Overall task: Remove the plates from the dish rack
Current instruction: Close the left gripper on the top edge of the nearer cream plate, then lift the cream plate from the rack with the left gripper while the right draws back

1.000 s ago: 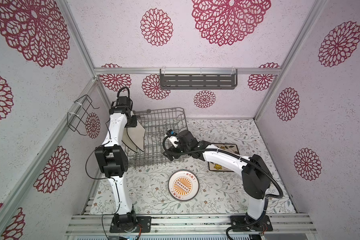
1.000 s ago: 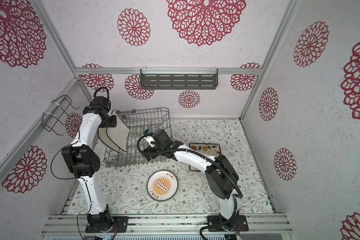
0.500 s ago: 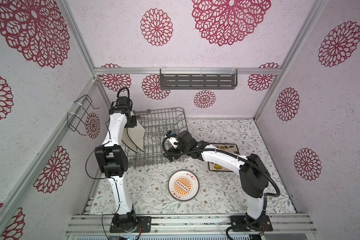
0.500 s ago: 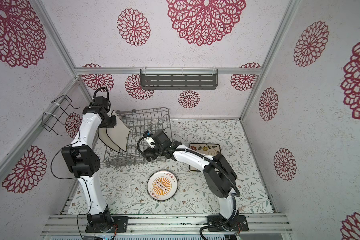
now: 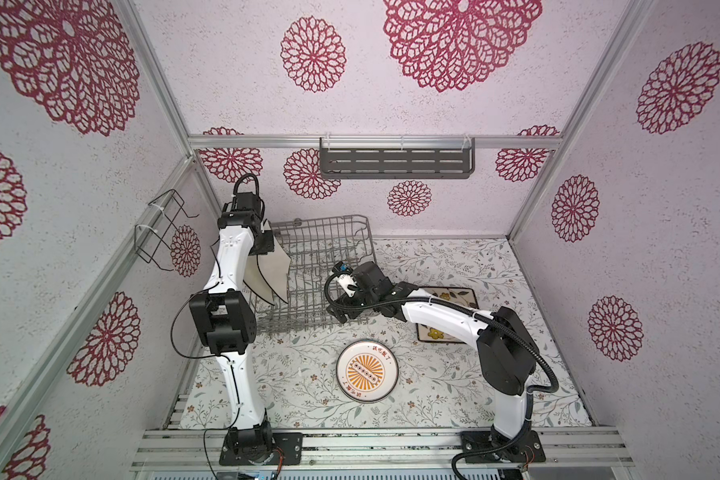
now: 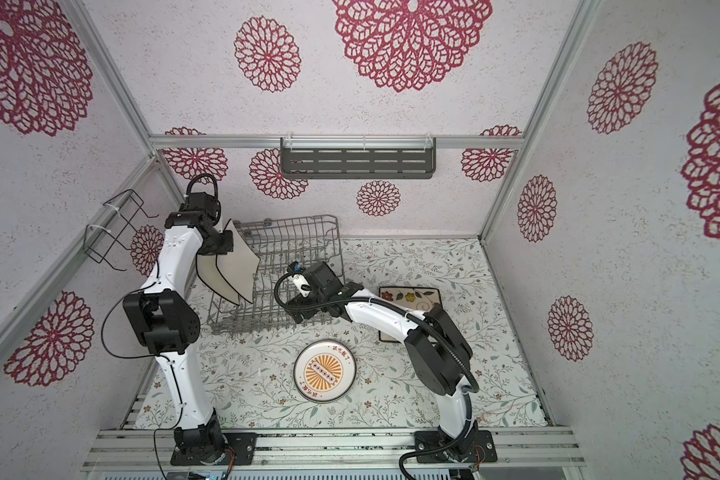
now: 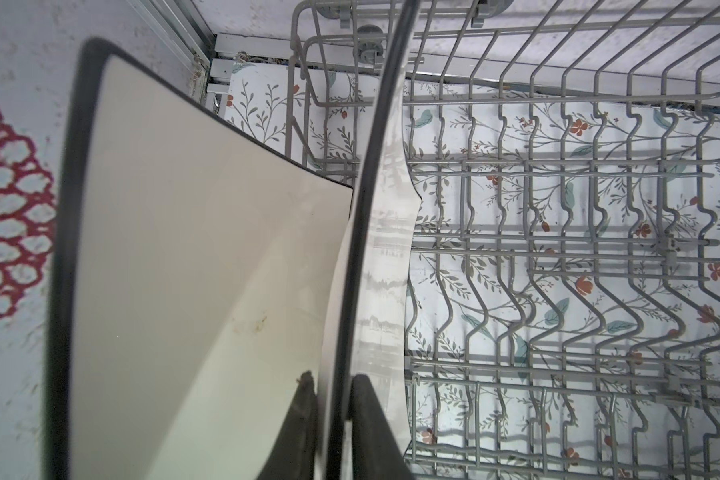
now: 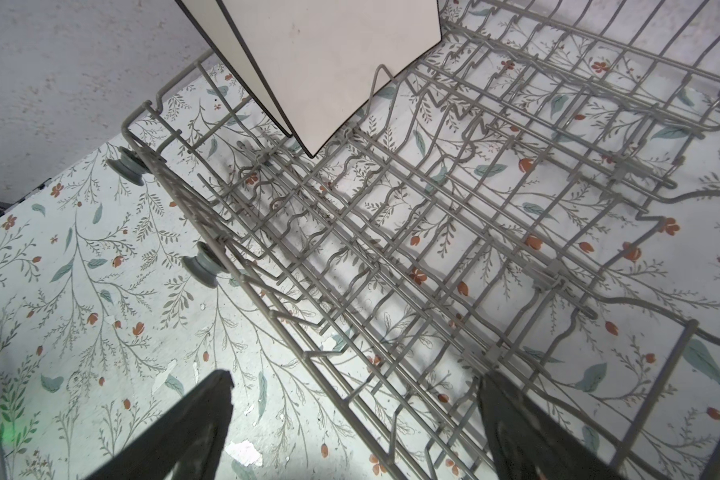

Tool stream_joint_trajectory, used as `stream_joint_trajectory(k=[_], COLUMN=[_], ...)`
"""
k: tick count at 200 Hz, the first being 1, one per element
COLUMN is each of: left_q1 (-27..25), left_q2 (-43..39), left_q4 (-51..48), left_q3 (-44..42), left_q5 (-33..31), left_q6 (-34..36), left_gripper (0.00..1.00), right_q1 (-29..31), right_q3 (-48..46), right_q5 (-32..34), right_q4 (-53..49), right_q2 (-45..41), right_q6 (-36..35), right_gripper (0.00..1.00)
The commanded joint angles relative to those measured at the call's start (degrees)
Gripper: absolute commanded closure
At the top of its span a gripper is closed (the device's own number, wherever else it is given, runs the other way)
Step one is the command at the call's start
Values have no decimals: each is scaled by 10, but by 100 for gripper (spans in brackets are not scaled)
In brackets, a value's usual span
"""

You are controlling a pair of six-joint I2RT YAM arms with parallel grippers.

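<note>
Left gripper (image 7: pixel 335 380): pinching the top rim of a white black-rimmed plate (image 7: pixel 385 232) that stands at the dish rack's (image 5: pixel 321 249) left end.
Right gripper (image 8: pixel 356 374): spread and empty, over the rack's front edge near its right corner.
Lift: I'd go straight up, clear of the tines, without dragging the 2nd plate (image 7: pixel 204 249) that leans beside it.
Writing: red Chinese characters on the round plate (image 5: pixel 367 371) near the table's (image 5: pixel 454 386) front edge, too small to read.

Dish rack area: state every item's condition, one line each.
Left gripper: shut on inner white plate's rim.
Right gripper: open, over dish rack's edge.
Inner white plate: tilted in rack, gripped.
Outer white plate: tilted in rack, free.
Round plate: flat on table.
Flowered plate: flat on table.
</note>
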Motion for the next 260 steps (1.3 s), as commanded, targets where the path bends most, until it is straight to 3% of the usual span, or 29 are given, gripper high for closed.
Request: stream_joint_trajectory(k=[1,27,108,260], left_q1=[-7,-7,-6,-5], left_q2=[15,9,-33,-132], left_q4=[-18,-20,-18,-3], left_q3=[2,-3,-1,-10], left_q5=[21,30,55,45], left_q6=[3,-1,-9,-16], left_gripper=[95,100,100,100], right_q1=[2,2,2,-4], right_q3=[9,6,-3,-5], right_q5=[14,13,41,55], right_q4=[-2,-8,-21,-33], right_q2=[-13,-18,-29,-32], right_q6=[-3,-5,-10,-6], right_gripper=[5,5,4,4])
